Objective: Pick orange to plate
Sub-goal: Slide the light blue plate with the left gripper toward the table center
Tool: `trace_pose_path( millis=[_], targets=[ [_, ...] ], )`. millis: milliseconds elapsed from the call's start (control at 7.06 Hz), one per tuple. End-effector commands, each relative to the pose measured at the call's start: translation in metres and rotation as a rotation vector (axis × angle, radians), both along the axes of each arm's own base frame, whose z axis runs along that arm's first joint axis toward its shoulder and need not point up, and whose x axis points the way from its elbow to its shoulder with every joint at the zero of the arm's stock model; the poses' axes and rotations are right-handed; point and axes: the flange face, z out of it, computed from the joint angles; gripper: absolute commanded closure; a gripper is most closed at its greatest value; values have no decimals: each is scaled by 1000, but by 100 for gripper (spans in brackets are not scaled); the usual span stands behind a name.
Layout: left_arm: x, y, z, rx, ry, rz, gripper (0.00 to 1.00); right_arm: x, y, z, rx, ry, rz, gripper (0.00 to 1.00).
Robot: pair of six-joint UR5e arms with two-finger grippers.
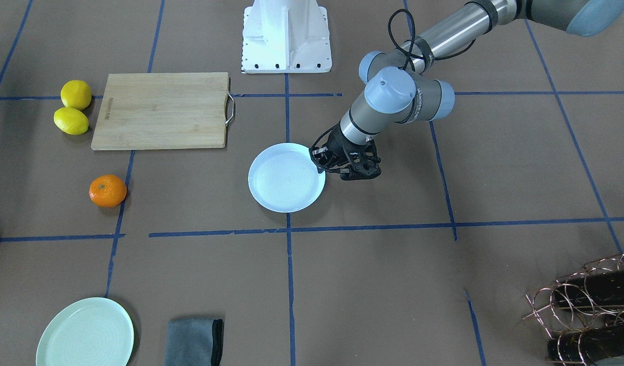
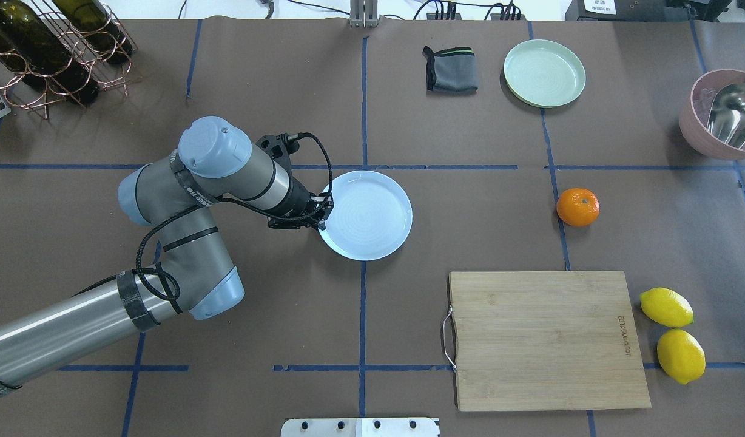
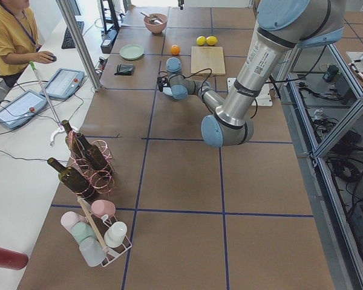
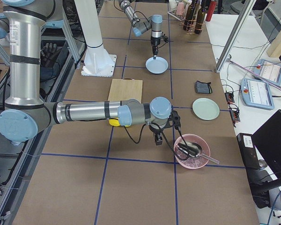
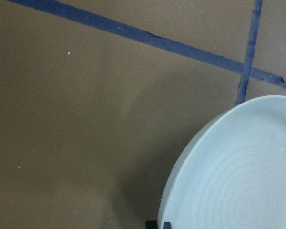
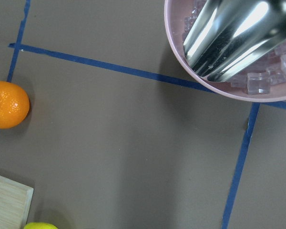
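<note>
**Q:** Front-facing view: where are the task items?
**A:** The orange (image 1: 107, 190) rests on the table (image 1: 393, 284) at the view's left, on a blue tape line. The plate (image 1: 286, 177) is held by its rim near the centre, well apart from it. Brown table surface and tape lie between them. The cutting board (image 1: 160, 110) sits beside that path, farther back, with two lemons (image 1: 71, 121) at its left end.

**Q:** Left gripper?
**A:** The left gripper (image 1: 319, 161) points down at the plate's right rim, touching it.

**Q:** Overhead view: surrounding items?
**A:** Pale green plate (image 2: 544, 73) and grey cloth (image 2: 450, 70) lie at the far edge. The pink bowl (image 2: 709, 149), holding a metal scoop (image 2: 733, 112), is far right. The wine rack (image 2: 57, 54) is far left.

**Q:** Side views?
**A:** Exterior left: a person (image 3: 9, 36) sits at a side desk. Exterior right: the right gripper (image 4: 158, 139) hangs on the near arm, just beside the pink bowl. The orange is hidden here.

**Q:** Wrist views: tool state?
**A:** Left wrist: two dark fingertips (image 5: 151, 224) sit close together, one each side of the plate's rim, pinching it. Right wrist: the orange is at the left edge and the bowl is upper right. The fingers do not show, but the right gripper is open.
</note>
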Motion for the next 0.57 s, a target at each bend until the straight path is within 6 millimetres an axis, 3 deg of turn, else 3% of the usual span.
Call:
trace_pose_path(
  millis=[0,142,283,425],
  targets=[
    [0,2,1,15,22,2,60,-13,-1,-3,7,-3,-29,0],
    [-3,4,0,38,54,3,47,-36,-8,-11,25,-2,-74,0],
    [-6,5,-1,49,70,1,39,-43,-9,-17,40,-11,-89,0],
    [-13,3,-8,68,97,-6,33,-61,-22,-35,72,-34,-97,0]
  ],
)
